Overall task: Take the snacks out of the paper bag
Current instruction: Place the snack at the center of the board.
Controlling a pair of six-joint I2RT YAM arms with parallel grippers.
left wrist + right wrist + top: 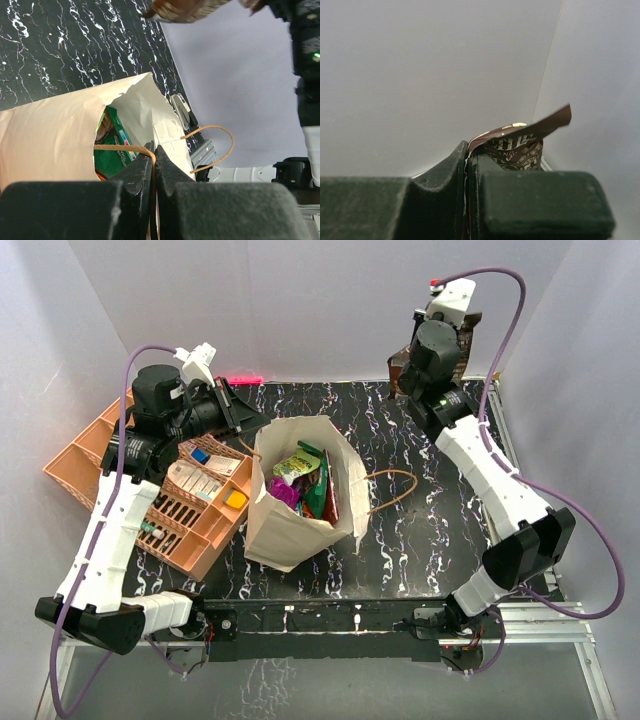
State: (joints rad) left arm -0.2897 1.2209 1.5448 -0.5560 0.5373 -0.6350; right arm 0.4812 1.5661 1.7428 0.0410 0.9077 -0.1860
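The paper bag (290,525) sits in the middle of the black counter (420,540) with its mouth open wide. The snacks (305,480) are inside it: green, purple and red packets all bunched up. In the left wrist view a green packet (117,145) shows just inside the mouth. The left fingers (149,156) are at the bag's left rim, pressed together on a tan handle (120,147). The other handle (395,490) sticks out in the air from the bag's right rim. The right fingers (457,160) are up in the air, well to the right of the bag and behind it. They are squeezed tight on a dark-brown pouch (517,142). An orange tray (100,455) with small boxes (200,480) sits to the left of the bag.
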